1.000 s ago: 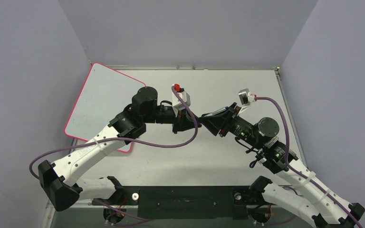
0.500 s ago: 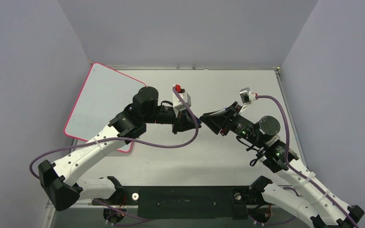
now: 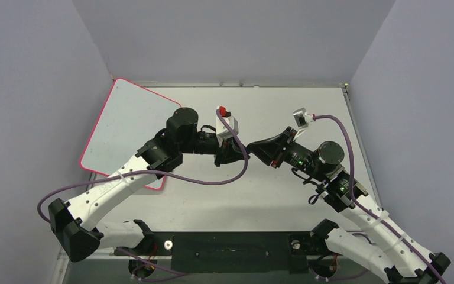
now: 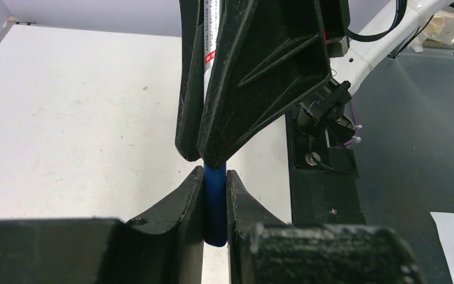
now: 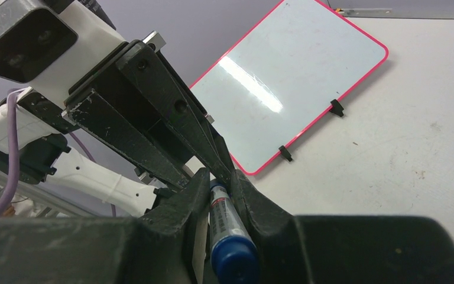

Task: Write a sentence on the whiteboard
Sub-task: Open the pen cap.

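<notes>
Both closed: left gripper (image 4: 215, 177) pinches the blue cap (image 4: 215, 208), right gripper (image 5: 219, 178) clamps the marker (image 5: 227, 232), mid-table. The whiteboard (image 3: 127, 127) lies far left, blank, no sentence. Risk: an off-axis pull likely twists the marker loose and drops it.

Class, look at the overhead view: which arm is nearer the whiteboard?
Left. In the overhead view the left arm crosses over the whiteboard at its near edge. The right arm is well off to the board's right, apart from it.
</notes>
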`<act>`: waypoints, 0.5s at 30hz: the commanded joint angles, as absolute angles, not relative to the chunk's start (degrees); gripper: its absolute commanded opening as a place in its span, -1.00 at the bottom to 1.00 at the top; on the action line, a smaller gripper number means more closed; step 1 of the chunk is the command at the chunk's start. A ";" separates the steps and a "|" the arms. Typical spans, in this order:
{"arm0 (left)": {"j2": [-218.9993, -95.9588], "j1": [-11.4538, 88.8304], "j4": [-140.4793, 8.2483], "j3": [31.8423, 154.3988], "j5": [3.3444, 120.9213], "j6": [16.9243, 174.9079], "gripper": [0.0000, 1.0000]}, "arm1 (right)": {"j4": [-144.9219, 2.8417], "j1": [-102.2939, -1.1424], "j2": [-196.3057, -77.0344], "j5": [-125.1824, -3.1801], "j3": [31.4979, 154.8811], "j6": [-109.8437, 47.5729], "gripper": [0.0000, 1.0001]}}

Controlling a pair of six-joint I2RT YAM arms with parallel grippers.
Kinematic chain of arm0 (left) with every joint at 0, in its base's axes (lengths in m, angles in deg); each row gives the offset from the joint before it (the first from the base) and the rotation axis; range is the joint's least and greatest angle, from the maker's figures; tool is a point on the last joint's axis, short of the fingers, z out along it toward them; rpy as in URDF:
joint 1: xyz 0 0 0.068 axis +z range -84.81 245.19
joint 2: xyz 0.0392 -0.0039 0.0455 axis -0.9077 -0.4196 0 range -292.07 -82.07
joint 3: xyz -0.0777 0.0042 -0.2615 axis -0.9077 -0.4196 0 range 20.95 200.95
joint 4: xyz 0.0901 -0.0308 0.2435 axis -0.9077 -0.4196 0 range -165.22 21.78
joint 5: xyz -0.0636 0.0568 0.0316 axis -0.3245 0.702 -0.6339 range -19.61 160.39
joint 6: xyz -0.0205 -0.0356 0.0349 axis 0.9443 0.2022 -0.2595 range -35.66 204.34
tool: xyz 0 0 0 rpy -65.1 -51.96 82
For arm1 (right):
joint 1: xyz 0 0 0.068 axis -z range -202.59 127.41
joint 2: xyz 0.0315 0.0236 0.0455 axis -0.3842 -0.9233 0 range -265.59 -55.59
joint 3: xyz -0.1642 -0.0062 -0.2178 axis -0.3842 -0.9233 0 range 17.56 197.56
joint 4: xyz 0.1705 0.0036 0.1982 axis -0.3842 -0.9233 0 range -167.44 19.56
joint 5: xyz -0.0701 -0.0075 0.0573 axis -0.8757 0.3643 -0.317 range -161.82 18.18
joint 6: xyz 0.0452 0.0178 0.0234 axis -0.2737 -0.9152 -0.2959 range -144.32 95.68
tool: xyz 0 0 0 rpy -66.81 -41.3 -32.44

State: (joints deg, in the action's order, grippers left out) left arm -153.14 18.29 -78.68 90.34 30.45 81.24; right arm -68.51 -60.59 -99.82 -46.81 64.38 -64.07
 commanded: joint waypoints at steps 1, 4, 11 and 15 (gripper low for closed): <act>-153.15 18.55 -78.61 92.74 30.49 80.32 -1.00 | -66.35 -59.72 -100.04 -45.56 65.97 -64.29 -0.69; -153.06 18.58 -78.63 92.64 30.49 80.33 -1.00 | -66.34 -59.00 -100.09 -45.21 66.03 -64.63 -0.64; -152.83 18.55 -78.69 92.53 30.48 80.34 -1.00 | -65.92 -58.69 -100.15 -44.64 65.84 -65.42 -0.66; -152.84 18.54 -78.44 92.35 30.62 80.45 -1.00 | -65.54 -58.64 -100.31 -44.41 65.56 -65.88 -0.98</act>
